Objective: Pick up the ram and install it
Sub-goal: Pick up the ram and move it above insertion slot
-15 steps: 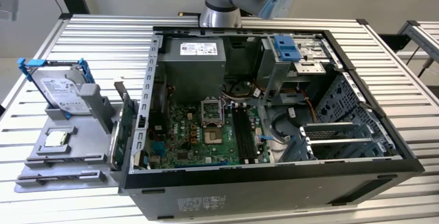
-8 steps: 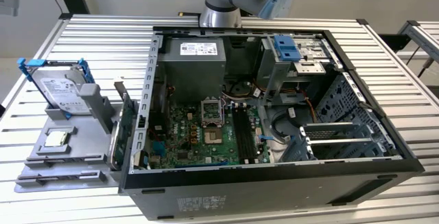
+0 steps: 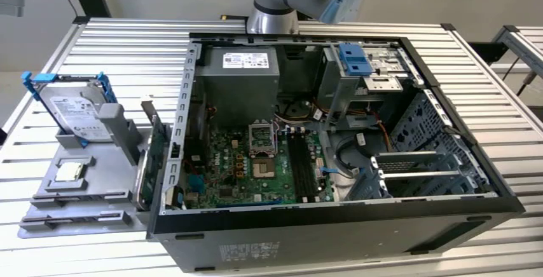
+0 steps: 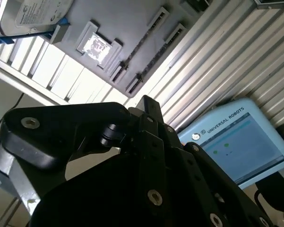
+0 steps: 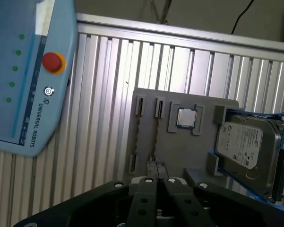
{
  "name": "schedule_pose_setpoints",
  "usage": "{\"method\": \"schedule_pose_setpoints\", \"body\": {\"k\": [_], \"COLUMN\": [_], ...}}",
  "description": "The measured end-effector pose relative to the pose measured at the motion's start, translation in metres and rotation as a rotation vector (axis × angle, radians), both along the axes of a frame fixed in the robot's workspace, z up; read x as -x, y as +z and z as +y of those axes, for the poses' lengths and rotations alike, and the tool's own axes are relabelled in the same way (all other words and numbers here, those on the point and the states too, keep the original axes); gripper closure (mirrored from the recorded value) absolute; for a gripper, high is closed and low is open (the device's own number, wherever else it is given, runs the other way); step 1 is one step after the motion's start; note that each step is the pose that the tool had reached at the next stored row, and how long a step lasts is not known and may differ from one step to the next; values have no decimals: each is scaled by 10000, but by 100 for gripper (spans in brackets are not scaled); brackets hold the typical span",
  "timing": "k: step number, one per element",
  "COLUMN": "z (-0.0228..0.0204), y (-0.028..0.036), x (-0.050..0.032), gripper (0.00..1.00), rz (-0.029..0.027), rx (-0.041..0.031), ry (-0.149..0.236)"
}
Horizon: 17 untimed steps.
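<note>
Right now we see the claw [image 5: 157,166] high over the gray tray [image 3: 51,220], well apart from it. Its two fingers [image 5: 146,189] look pressed shut against each other, and we see nothing held between them.

The ram [image 3: 146,166] is not picked up yet. We think it is one of the thin dark sticks that stand on their long edges in the two narrow holders of the tray, beside the small square chip. On the same tray we also see the big silver hard drive [image 3: 81,115] in its blue holder.

We think the ram is very light and stiff, like a thin flat card. It is also easy to hurt. If we bend it or squeeze it too hard, it could crack. The small chips on its flat faces should not be scraped.

So we think the best place to hold it is near the middle of its long top edge, with one finger on each flat face. Then it should hang straight and not tip.

The long black slots [image 3: 301,162] on the green board inside the case look free.
</note>
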State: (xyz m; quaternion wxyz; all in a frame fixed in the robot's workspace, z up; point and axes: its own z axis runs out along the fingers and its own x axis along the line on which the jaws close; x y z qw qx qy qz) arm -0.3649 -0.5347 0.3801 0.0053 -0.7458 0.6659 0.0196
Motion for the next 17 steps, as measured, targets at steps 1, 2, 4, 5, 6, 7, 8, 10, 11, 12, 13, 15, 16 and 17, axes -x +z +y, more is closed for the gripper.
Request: {"method": "schedule_pose_setpoints", "body": {"k": [1,2,4,5,6,7,8,10,11,12,13,15,16,17], "z": [0,0,0,0,0,0,0,0,0,0,0,0,0,1], "y": [0,0,0,0,0,0,0,0,0,0,0,0,-9,-22], "x": [0,0,0,0,0,0,0,0,0,0,0,0,0,-1], "gripper": [100,100,100,0,0,0,0,0,0,0,0,0,0,0], "rz": [-1,0,0,-1,-1,0,0,0,0,0,0,1,-1,-1], "rx": [-1,0,0,0,0,0,0,0,0,0,0,-10,-19,-23], "ry": [1,1,2,2,2,3,3,3,4,4,4,2,-18,-60]}}
